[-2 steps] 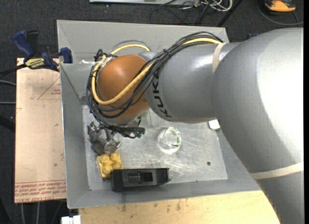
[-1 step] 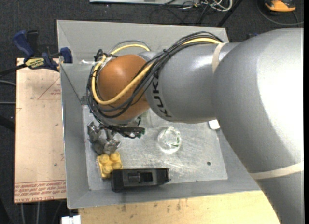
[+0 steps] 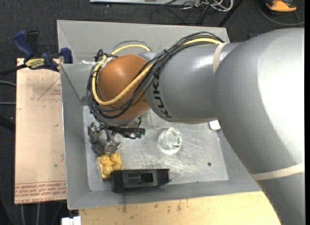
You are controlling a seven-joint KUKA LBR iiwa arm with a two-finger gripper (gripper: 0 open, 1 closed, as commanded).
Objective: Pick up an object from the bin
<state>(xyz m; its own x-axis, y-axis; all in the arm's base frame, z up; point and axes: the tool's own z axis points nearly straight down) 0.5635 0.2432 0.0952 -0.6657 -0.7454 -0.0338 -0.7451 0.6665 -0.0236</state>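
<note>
Yellow lumpy piece, lower left, just below gripper; its opening unreadable. Best centre over it, clear of black block.

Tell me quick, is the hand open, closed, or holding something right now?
Hand: cannot be told, open or closed. It is down in the bin's left part, right next to a lumpy yellow thing.
</note>
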